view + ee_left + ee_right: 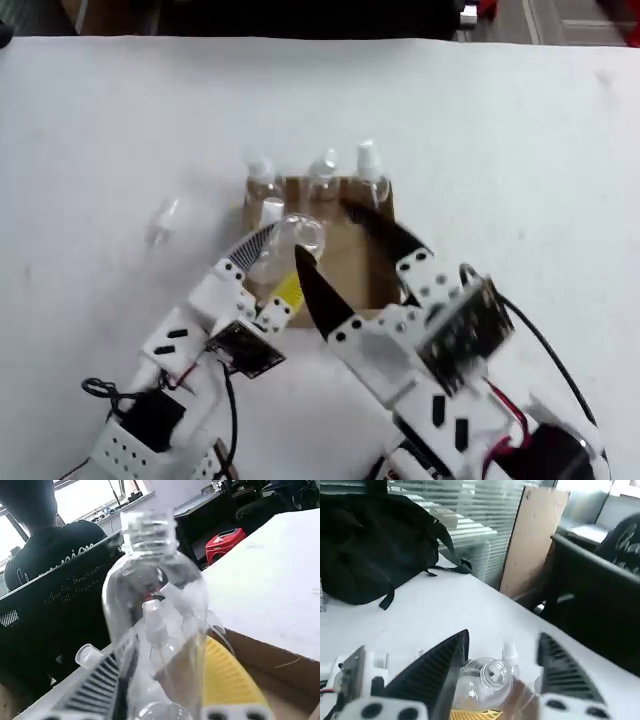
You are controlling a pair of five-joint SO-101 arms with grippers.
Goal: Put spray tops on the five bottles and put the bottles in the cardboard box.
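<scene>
An uncapped bottle (155,610) is gripped by the left gripper (272,265), whose jaws are closed on the body so that the threaded neck is kept clear and upright for a top. It is held over the cardboard box (360,265), towards the box's 9 o'clock side. The right gripper (322,228) is brought in from 5 o'clock with its black jaws spread wide and nothing held between them. In the right wrist view the bottle's open mouth is framed just below them, which may be judged a line-up for capping, though no top is carried. Three capped bottles (323,172) are stood along the box's 12 o'clock edge, out of the working space. A small clear item (163,220), possibly a spray top but too faint to be sure, is seen lying on the surface (520,130) at 9 o'clock, well apart from the box.
</scene>
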